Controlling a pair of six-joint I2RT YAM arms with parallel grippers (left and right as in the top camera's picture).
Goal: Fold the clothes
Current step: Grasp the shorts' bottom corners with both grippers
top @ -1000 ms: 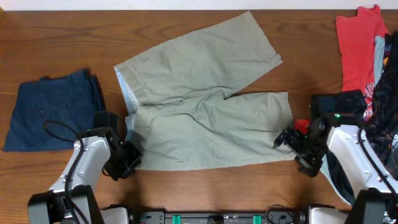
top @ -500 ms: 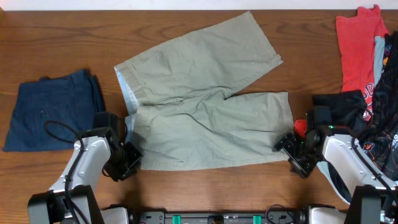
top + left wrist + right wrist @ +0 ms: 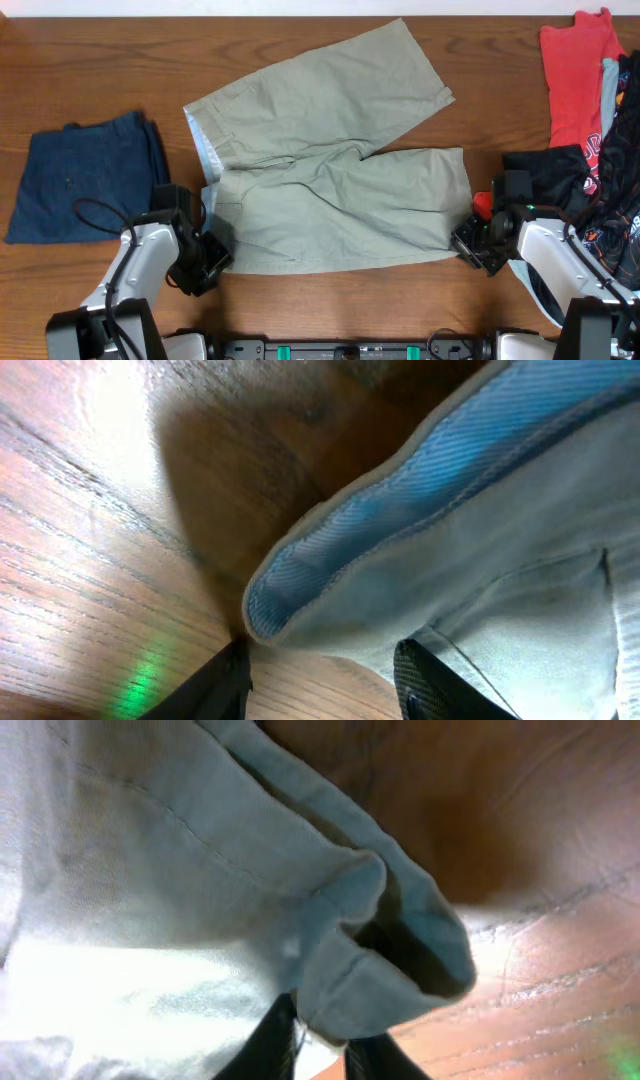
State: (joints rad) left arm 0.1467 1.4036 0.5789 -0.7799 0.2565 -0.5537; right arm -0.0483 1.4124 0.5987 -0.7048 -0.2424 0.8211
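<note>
Light khaki woven shorts (image 3: 330,170) spread flat on brown wooden table (image 3: 100,60): blue-lined waistband corner sits between the parted fingers of left gripper (image 3: 330,680), near leg's hem corner pinched tight in right gripper (image 3: 320,1050), folded dark navy shorts (image 3: 85,185) well outboard of the left gripper.

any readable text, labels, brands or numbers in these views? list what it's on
No text can be read in any view.
Black printed garment, right edge of the table: red and white print, too small to read.
Shorts, navy garment, red top: no label or lettering shows.
</note>
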